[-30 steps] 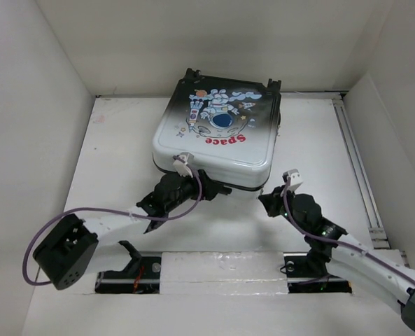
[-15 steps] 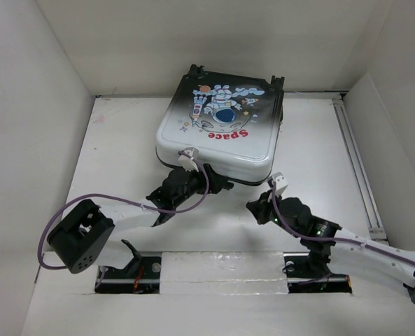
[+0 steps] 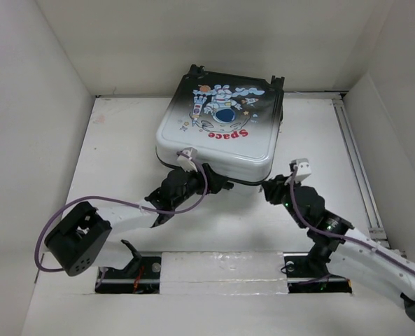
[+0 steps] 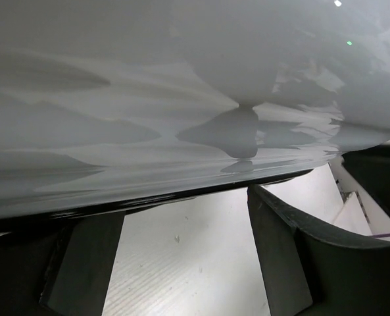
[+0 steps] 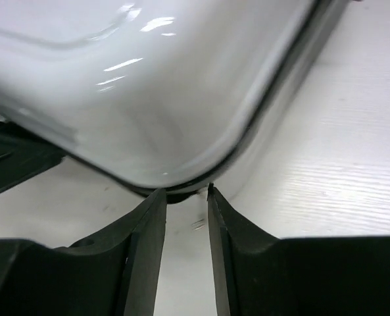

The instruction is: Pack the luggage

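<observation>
The luggage (image 3: pixel 221 136) lies flat and shut at the back middle of the table, with the astronaut and red "Space" print facing up. My left gripper (image 3: pixel 220 186) is at its near edge and stands open. In the left wrist view the left gripper (image 4: pixel 175 204) has its tips at the dark seam under the white shell (image 4: pixel 181 99), with only table between the fingers. My right gripper (image 3: pixel 269 190) is at the near right corner. In the right wrist view the right gripper (image 5: pixel 183 194) is open by a narrow gap, its tips touching the rounded corner (image 5: pixel 148 112) at the seam.
White walls enclose the table (image 3: pixel 116 154) on the left, back and right. A metal rail (image 3: pixel 357 168) runs along the right side. The arms' mounting strip (image 3: pixel 221 269) crosses the near edge. A purple cable (image 3: pixel 88 206) loops from the left arm.
The luggage has hardly moved. My right gripper, shut earlier, has opened and moved up to the near right corner. The left arm has crept forward.
</observation>
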You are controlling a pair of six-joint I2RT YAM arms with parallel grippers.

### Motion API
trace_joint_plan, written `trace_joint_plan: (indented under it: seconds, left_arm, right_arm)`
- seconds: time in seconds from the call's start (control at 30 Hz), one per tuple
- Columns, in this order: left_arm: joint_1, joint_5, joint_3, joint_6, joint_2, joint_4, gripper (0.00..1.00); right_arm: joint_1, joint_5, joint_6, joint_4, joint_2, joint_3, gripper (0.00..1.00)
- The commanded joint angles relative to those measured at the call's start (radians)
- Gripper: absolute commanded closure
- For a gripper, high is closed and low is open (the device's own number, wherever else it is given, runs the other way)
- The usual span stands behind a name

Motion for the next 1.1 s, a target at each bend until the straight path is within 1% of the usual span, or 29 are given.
trace_joint_plan:
  seconds: [0.0, 0.07, 0.1, 0.2, 0.23, 0.33, 0.47, 0.53, 0.63, 0.73, 0.8, 0.83, 0.87, 0.9, 0.93, 1.07]
  left_arm:
    - [-0.002, 0.003, -0.017, -0.003, -0.049, 0.069, 0.3]
    - [-0.002, 0.003, -0.017, -0.003, -0.049, 0.069, 0.3]
    - [-0.002, 0.012, -0.017, -0.003, -0.049, 0.069, 0.3]
    - [-0.002, 0.021, -0.026, -0.003, -0.058, 0.06, 0.3]
    - [-0.002, 0.021, -0.026, -0.003, -0.058, 0.06, 0.3]
    - [-0.002, 0.021, -0.026, -0.003, -0.058, 0.06, 0.3]
    - [-0.002, 0.021, -0.035, -0.003, -0.058, 0.06, 0.3]
    - [-0.002, 0.021, -0.035, -0.003, -0.058, 0.06, 0.3]
    - [-0.002, 0.021, -0.035, -0.003, -0.058, 0.06, 0.3]
    - [-0.002, 0.021, -0.035, -0.003, -0.058, 0.06, 0.3]
    - [-0.002, 0.021, -0.035, -0.003, -0.058, 0.06, 0.3]
    - [-0.002, 0.021, -0.035, -0.003, -0.058, 0.06, 0.3]
    - [-0.002, 0.021, -0.035, -0.003, -0.058, 0.06, 0.3]
    - [-0.002, 0.021, -0.035, -0.003, -0.058, 0.06, 0.3]
    - [-0.002, 0.021, -0.035, -0.003, -0.058, 0.06, 0.3]
    - [-0.002, 0.021, -0.026, -0.012, -0.04, 0.06, 0.3]
  right_arm:
    - [-0.125, -0.083, -0.053, 0.019, -0.023, -0.064, 0.62]
    - [-0.183, -0.168, -0.107, 0.077, -0.023, -0.089, 0.61]
    - [-0.224, -0.259, -0.121, 0.139, -0.023, -0.089, 0.6]
    - [-0.27, -0.331, -0.147, 0.189, 0.047, -0.092, 0.57]
    - [-0.279, -0.381, -0.157, 0.215, 0.069, -0.092, 0.55]
    - [-0.289, -0.418, -0.179, 0.269, 0.13, -0.092, 0.53]
    - [-0.289, -0.404, -0.197, 0.338, 0.139, -0.103, 0.53]
    - [-0.298, -0.404, -0.208, 0.364, 0.179, -0.103, 0.52]
    - [-0.309, -0.464, -0.208, 0.385, 0.245, -0.089, 0.52]
    - [-0.309, -0.507, -0.178, 0.445, 0.268, -0.106, 0.53]
    - [-0.309, -0.481, -0.156, 0.489, 0.279, -0.127, 0.59]
    - [-0.309, -0.466, -0.156, 0.508, 0.279, -0.147, 0.64]
    - [-0.309, -0.455, -0.147, 0.525, 0.27, -0.158, 0.8]
    - [-0.309, -0.444, -0.147, 0.561, 0.259, -0.167, 0.92]
    - [-0.309, -0.428, -0.136, 0.571, 0.259, -0.179, 1.0]
    - [-0.298, -0.418, -0.124, 0.62, 0.213, -0.204, 1.0]
